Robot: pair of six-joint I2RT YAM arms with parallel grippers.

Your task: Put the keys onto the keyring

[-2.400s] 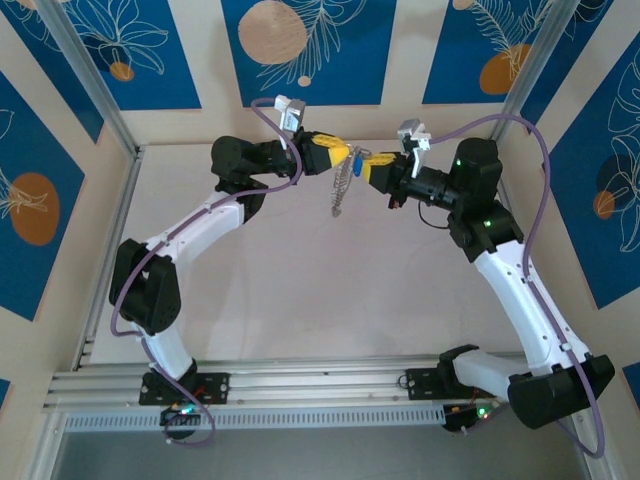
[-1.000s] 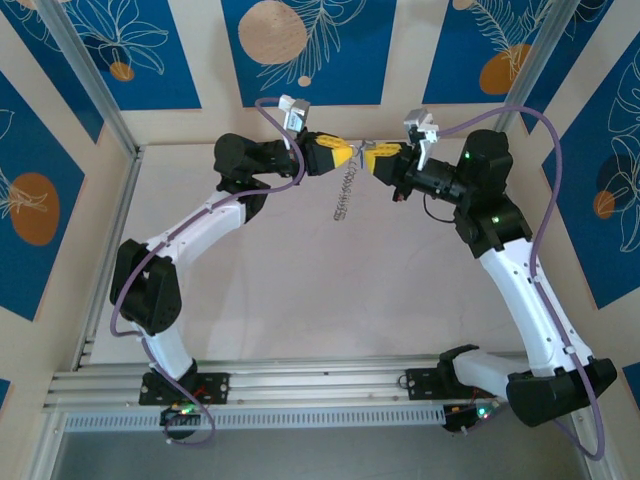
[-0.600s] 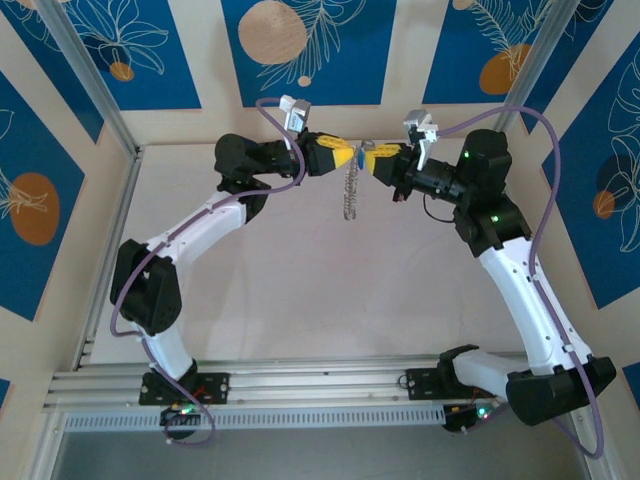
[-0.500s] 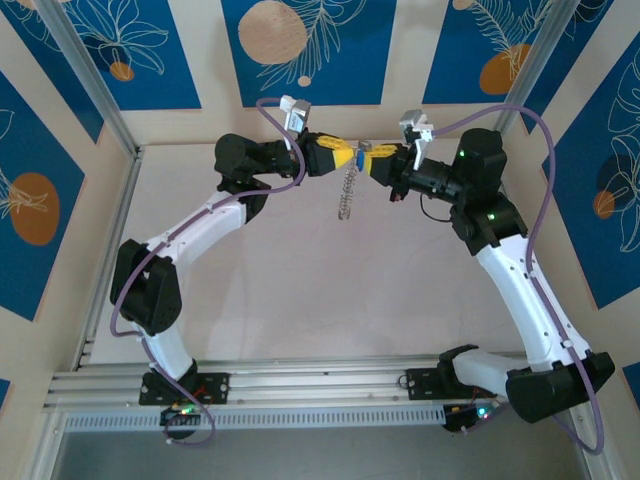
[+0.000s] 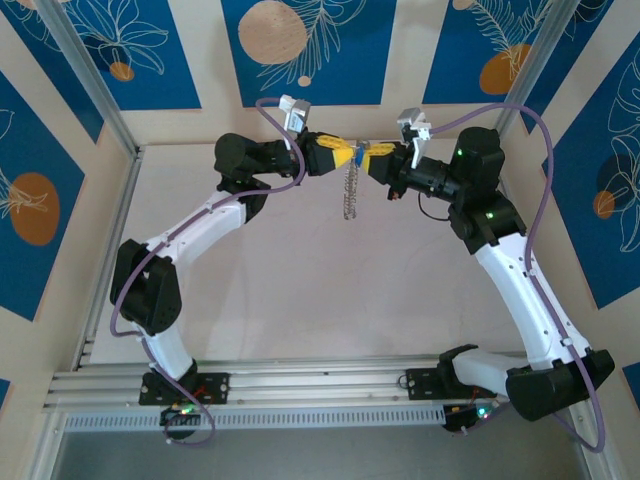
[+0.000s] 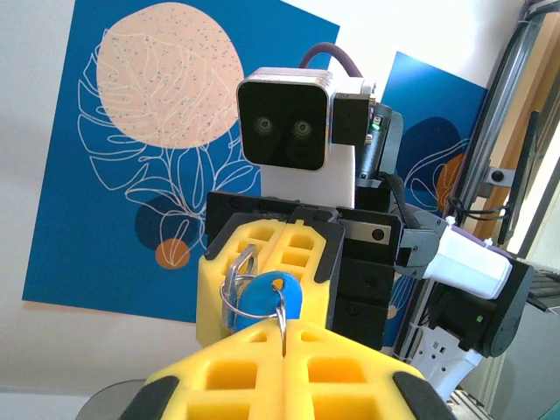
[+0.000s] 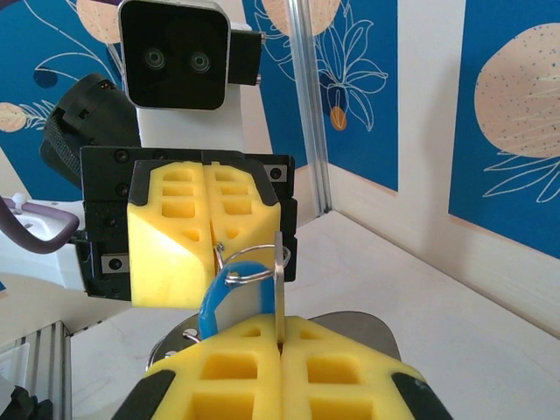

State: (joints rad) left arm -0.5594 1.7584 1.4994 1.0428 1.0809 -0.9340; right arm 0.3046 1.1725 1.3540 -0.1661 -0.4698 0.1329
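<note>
High over the back of the table, my left gripper (image 5: 346,156) and right gripper (image 5: 369,155) meet tip to tip. The left gripper (image 6: 284,339) is shut on the thin wire ring of the keyring (image 6: 234,302). That ring runs through the hole of the blue-headed key (image 6: 267,297). The right gripper (image 7: 280,332) is shut on the key: its jaws pinch a thin pale metal piece (image 7: 278,280) standing edge-on beside the blue head (image 7: 214,302). The keyring's chain hangs straight down below the tips; a grey part (image 7: 367,331) shows under my right fingers.
The pale table (image 5: 300,290) lies well below both grippers. An aluminium rail (image 5: 300,378) runs along the near edge by the arm bases. Metal posts (image 5: 95,90) and blue-patterned walls (image 5: 310,60) close in the back and sides.
The right gripper has risen a little. The hanging chain has swung from a slant to nearly vertical. Both grippers stay shut.
</note>
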